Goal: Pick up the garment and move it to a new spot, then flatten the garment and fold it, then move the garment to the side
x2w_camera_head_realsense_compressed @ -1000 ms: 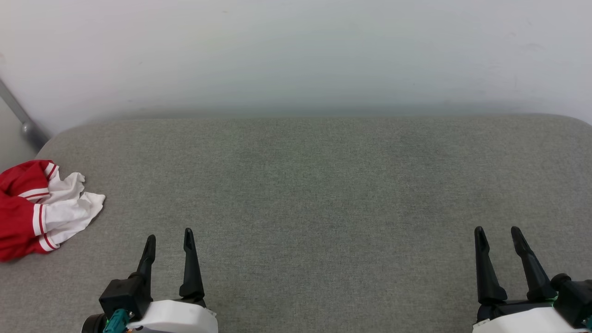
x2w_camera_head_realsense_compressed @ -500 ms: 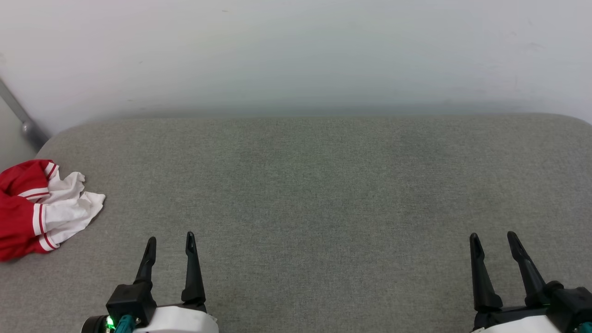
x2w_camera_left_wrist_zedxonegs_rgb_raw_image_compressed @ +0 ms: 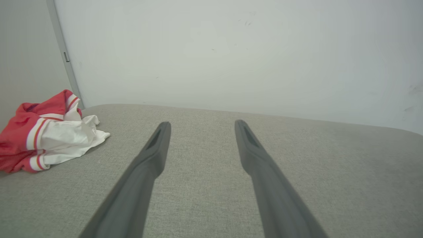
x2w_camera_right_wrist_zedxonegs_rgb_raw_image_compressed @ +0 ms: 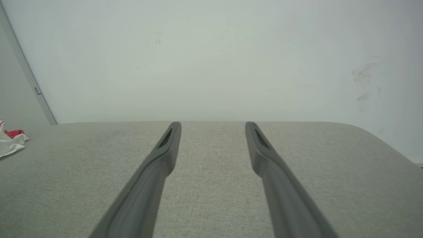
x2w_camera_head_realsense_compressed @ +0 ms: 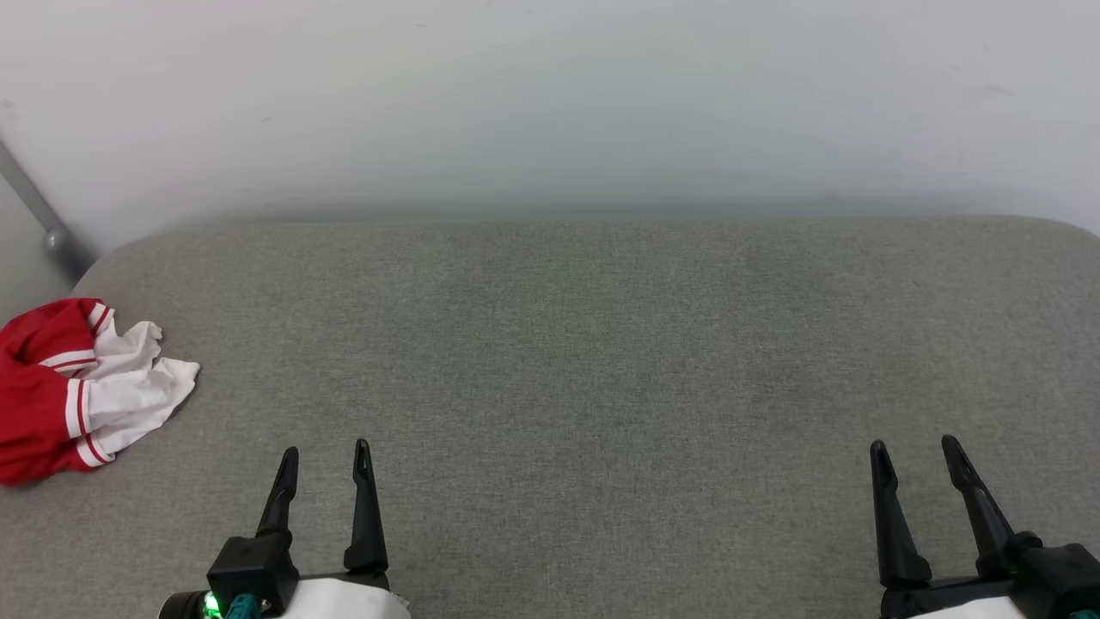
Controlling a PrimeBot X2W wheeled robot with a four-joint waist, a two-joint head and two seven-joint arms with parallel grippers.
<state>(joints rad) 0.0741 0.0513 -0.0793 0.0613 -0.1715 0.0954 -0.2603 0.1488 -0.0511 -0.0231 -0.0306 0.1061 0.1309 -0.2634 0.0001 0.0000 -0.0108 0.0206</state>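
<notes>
The garment (x2w_camera_head_realsense_compressed: pixel 77 387), a red T-shirt with white sleeves and striped trim, lies crumpled at the far left edge of the grey padded surface (x2w_camera_head_realsense_compressed: pixel 584 344). In the left wrist view the garment (x2w_camera_left_wrist_zedxonegs_rgb_raw_image_compressed: pixel 49 135) sits well to the left of the fingers. A scrap of the garment (x2w_camera_right_wrist_zedxonegs_rgb_raw_image_compressed: pixel 10 140) shows at the left edge of the right wrist view. My left gripper (x2w_camera_head_realsense_compressed: pixel 326 456) hovers open near the front, to the right of the garment, with nothing between its fingers. At the lower right my right gripper (x2w_camera_head_realsense_compressed: pixel 913 449) is open and holds nothing.
A white wall (x2w_camera_head_realsense_compressed: pixel 550 103) stands right behind the padded surface. A grey metal bar (x2w_camera_head_realsense_compressed: pixel 39 215) runs down at the back left corner. The surface rounds off at its back corners.
Both grippers have stayed almost still. The garment has not moved; the camera has nudged slightly.
</notes>
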